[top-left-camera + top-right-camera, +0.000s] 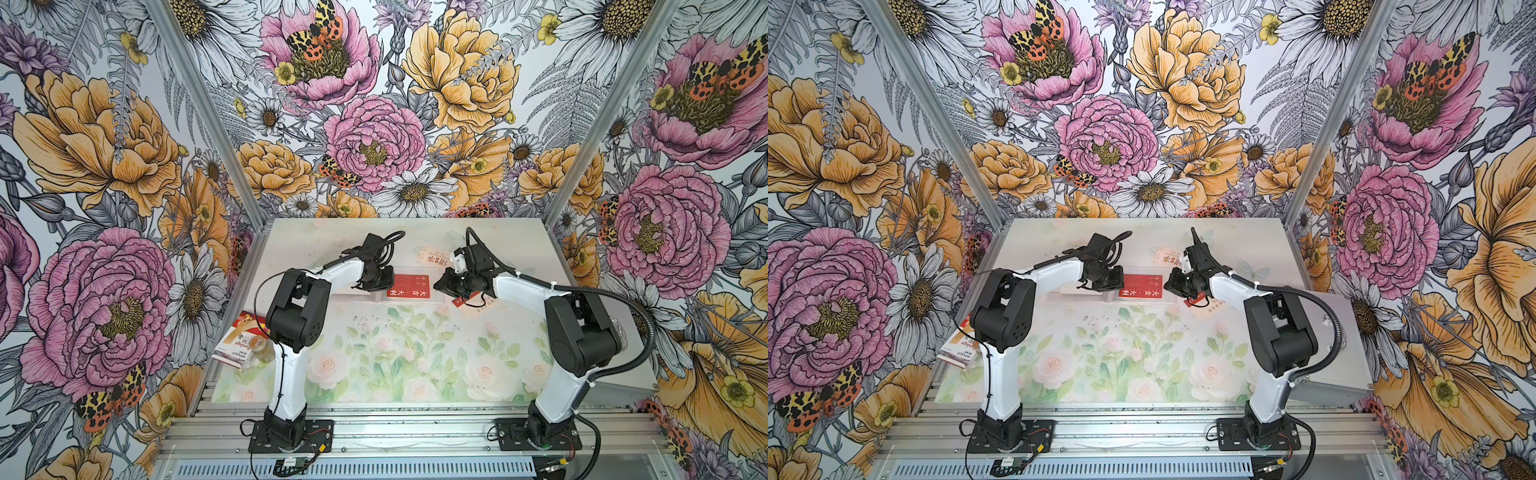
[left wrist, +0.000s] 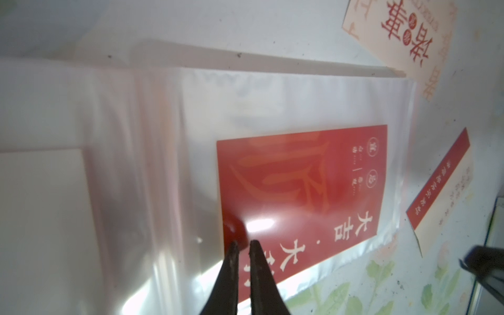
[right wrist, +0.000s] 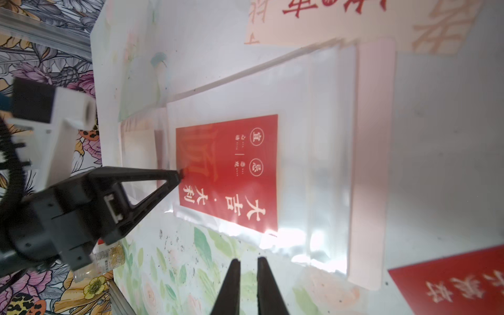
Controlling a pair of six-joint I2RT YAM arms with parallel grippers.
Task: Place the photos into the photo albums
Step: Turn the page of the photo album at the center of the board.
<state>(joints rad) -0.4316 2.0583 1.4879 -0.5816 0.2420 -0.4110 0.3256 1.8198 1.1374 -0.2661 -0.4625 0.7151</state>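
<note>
The photo album (image 1: 349, 297) lies open at the middle of the table, its clear sleeves (image 2: 191, 122) spread and a pink cover edge (image 3: 373, 163) on one side. A red photo (image 1: 408, 286) (image 1: 1140, 286) with white Chinese characters lies flat in the top sleeve (image 2: 300, 191) (image 3: 231, 174). My left gripper (image 2: 244, 244) (image 1: 390, 286) rests its tips on that photo's edge, jaws a narrow slit apart. My right gripper (image 3: 248, 260) (image 1: 436, 286) hovers just off the album's opposite edge, slightly open and empty. A cream photo (image 1: 430, 257) (image 2: 401, 35) lies behind the album.
More red and cream cards (image 1: 469, 301) (image 3: 452, 283) lie under the right wrist. A red-and-white bandage box (image 1: 243, 340) and a small bottle (image 1: 264, 347) sit at the table's left edge. A silver metal case (image 1: 1337, 345) lies at the right.
</note>
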